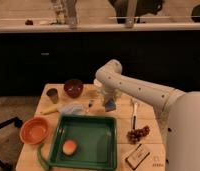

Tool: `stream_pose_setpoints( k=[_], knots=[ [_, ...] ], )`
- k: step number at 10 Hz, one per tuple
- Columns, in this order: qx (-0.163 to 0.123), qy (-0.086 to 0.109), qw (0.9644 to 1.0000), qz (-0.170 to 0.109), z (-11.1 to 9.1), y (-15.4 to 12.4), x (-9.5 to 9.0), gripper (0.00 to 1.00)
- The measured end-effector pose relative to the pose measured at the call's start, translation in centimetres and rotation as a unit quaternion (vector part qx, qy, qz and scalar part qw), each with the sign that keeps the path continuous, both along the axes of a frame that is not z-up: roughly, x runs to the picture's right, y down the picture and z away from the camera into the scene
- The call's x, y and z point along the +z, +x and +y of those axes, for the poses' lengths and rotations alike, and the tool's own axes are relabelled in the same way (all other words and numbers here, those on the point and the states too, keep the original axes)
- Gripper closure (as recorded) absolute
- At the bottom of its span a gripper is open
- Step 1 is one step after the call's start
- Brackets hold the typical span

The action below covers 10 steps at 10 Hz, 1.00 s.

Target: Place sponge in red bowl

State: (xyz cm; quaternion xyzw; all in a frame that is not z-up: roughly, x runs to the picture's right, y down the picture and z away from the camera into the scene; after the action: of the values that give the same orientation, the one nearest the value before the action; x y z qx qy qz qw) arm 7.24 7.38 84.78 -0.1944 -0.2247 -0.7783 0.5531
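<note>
A small blue sponge [111,105] hangs from my gripper above the middle of the wooden table [123,122], just past the green tray. My gripper [108,99] points down right over the sponge, holding its top. The white arm comes in from the lower right. A dark red bowl [73,87] stands at the table's back left, to the gripper's left. An orange-red bowl [35,130] stands at the front left edge. Both bowls look empty.
A green tray [95,150] in front holds an orange fruit [69,147]. A dark cup [52,95], a pale blue crumpled bag [72,108] and a yellow item [49,110] lie left. A utensil [134,116], grapes [138,134] and a small box [138,156] lie right.
</note>
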Motion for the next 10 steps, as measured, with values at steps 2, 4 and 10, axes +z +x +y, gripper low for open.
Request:
stream_pose_setpoints(
  k=[2, 4, 10],
  knots=[
    [-0.002, 0.004, 1.0, -0.002, 0.08, -0.19, -0.32, 1.0],
    [-0.004, 0.007, 1.0, -0.005, 0.19, -0.35, -0.52, 1.0],
    [-0.004, 0.005, 1.0, -0.006, 0.3, -0.34, -0.47, 1.0]
  ],
)
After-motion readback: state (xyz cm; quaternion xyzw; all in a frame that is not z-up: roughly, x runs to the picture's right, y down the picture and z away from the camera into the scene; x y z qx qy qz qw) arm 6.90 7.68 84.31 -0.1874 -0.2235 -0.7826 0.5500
